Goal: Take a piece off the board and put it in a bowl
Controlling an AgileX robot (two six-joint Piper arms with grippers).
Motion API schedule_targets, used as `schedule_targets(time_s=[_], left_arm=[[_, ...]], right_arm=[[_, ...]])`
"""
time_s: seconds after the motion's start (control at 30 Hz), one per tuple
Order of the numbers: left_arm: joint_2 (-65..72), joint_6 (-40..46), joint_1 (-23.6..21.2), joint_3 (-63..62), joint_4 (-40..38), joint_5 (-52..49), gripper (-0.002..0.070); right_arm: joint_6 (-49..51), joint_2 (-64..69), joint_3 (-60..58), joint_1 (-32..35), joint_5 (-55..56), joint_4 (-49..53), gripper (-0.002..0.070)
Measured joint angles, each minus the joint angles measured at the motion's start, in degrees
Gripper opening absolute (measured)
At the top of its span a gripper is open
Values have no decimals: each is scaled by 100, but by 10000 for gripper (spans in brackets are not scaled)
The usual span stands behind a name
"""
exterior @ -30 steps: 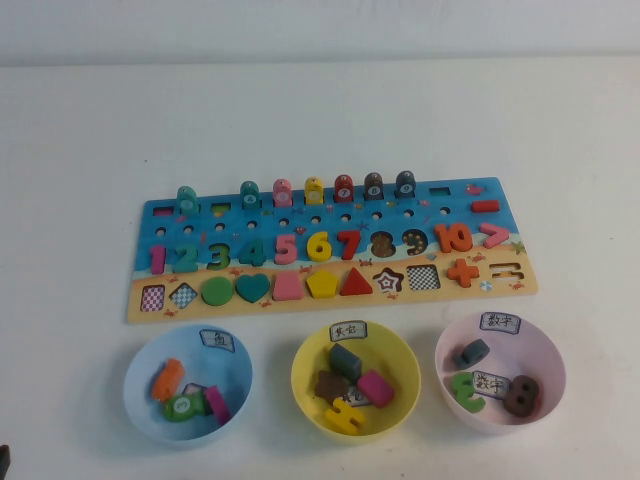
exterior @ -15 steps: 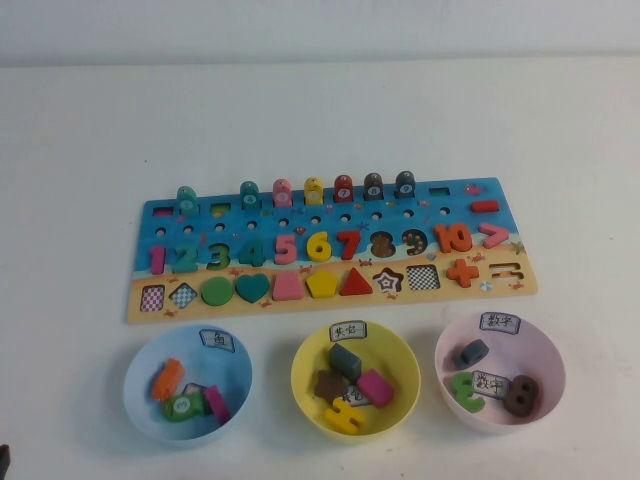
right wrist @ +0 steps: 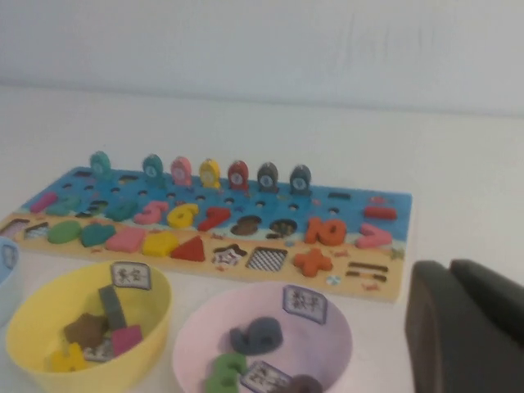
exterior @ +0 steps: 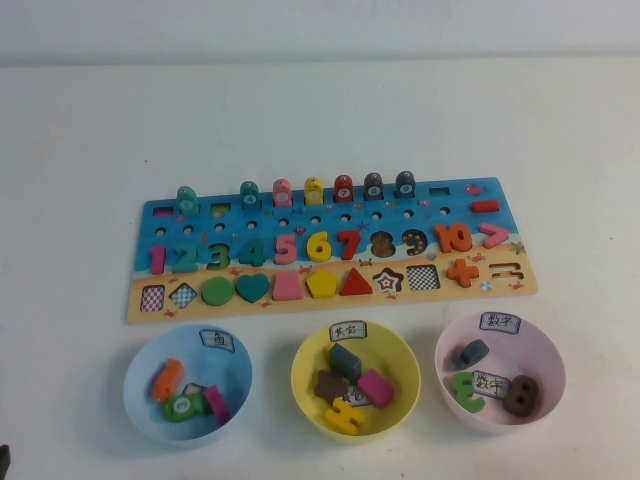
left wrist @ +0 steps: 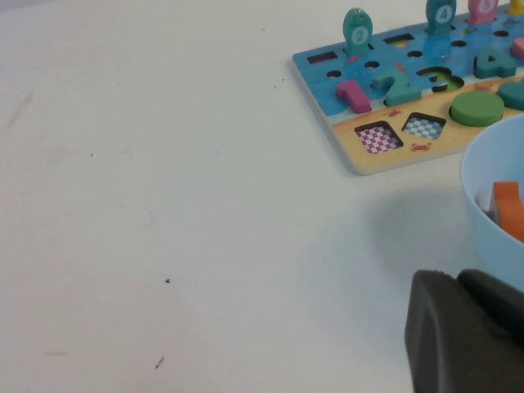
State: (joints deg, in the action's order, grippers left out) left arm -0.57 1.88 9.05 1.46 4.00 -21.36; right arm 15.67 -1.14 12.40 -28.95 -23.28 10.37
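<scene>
The board (exterior: 335,250) is lying across the middle of the white table (exterior: 320,120), its number row reading 1, 2, 4 to 7 and then 10, with the 3, 8 and 9 recesses sitting empty and dark. Along its far edge, small numbered pegs (exterior: 314,190) are standing upright; their digits are too small to read.

Nearer the robot than the board, three bowls are sitting in a row. The pink bowl (exterior: 548,350), below the board's right end, is carrying a white label (exterior: 499,322) at its far rim with two characters that are reading as 数字; a second such label is lying inside it. The slate grey-blue 9 (exterior: 469,353) is resting inside this bowl, on the side nearest the board, with a green number (exterior: 464,388) and a brown 8 (exterior: 521,395) beside it. The yellow bowl (exterior: 310,385) and the blue bowl (exterior: 140,385) are also bearing rim labels, too small to read.

The left gripper (left wrist: 467,332) is hanging just beside the blue bowl, off the board's left end; the right gripper (right wrist: 467,323) is hanging near the pink bowl. Both are closed and holding nothing.
</scene>
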Motion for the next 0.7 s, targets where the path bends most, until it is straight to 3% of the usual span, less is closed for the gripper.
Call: schedule_targets(time_s=[0.4, 0.7], left_arm=[[0, 0, 0, 0, 0, 0, -5], [0, 0, 0, 0, 0, 0, -5]], right_arm=[[395, 11, -1208, 2289, 798, 100, -17], [399, 11, -1390, 2635, 990, -47, -17]])
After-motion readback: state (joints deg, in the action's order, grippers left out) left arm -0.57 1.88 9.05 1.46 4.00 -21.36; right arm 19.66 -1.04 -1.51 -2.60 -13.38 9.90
